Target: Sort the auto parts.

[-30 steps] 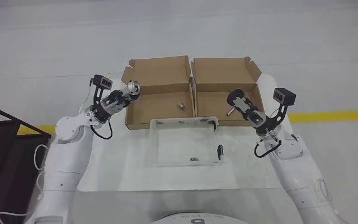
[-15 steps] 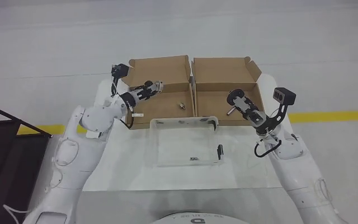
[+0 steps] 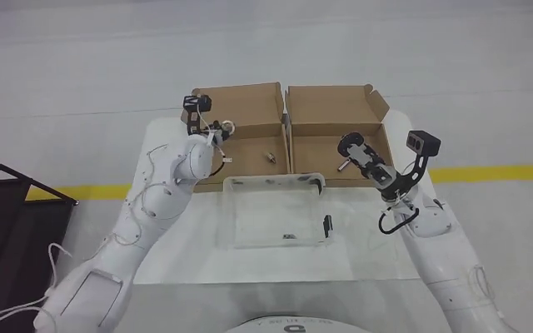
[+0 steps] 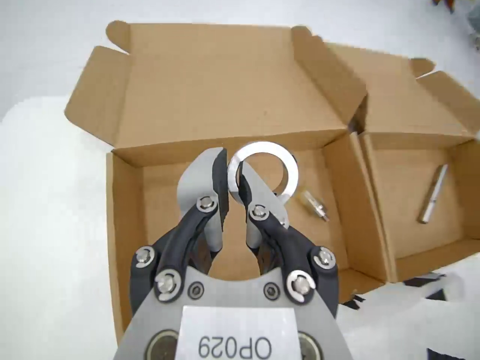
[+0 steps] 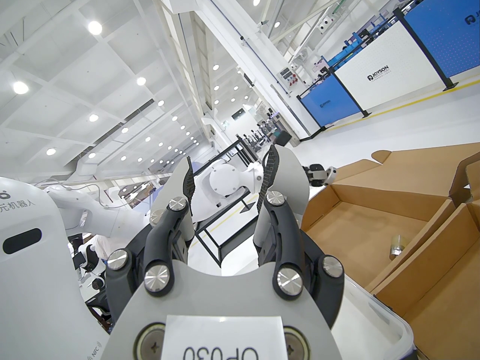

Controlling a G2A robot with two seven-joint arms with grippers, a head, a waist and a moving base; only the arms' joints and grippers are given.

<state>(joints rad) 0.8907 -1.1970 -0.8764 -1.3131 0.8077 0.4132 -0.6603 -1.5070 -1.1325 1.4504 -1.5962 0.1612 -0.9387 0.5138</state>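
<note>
My left gripper (image 4: 230, 168) is shut on the rim of a flat metal ring (image 4: 262, 174), hanging above the left cardboard box (image 4: 127, 204). From the top view, that gripper (image 3: 220, 130) and ring (image 3: 227, 128) sit over the box's back left part. A small bolt-like part (image 4: 315, 207) lies on the box floor. A metal pin (image 4: 433, 198) lies in the right cardboard box (image 3: 321, 154). My right gripper (image 3: 350, 143) is open and holds nothing, raised over the right box with its fingers tilted upward (image 5: 230, 162).
A clear plastic tray (image 3: 271, 178) stands in front of the two boxes, with nothing in it. Both box lids stand open at the back. White table surface surrounds the tray.
My left arm has swung from outside the left box's left side to above its interior, carrying the ring. The right arm has stayed still.
</note>
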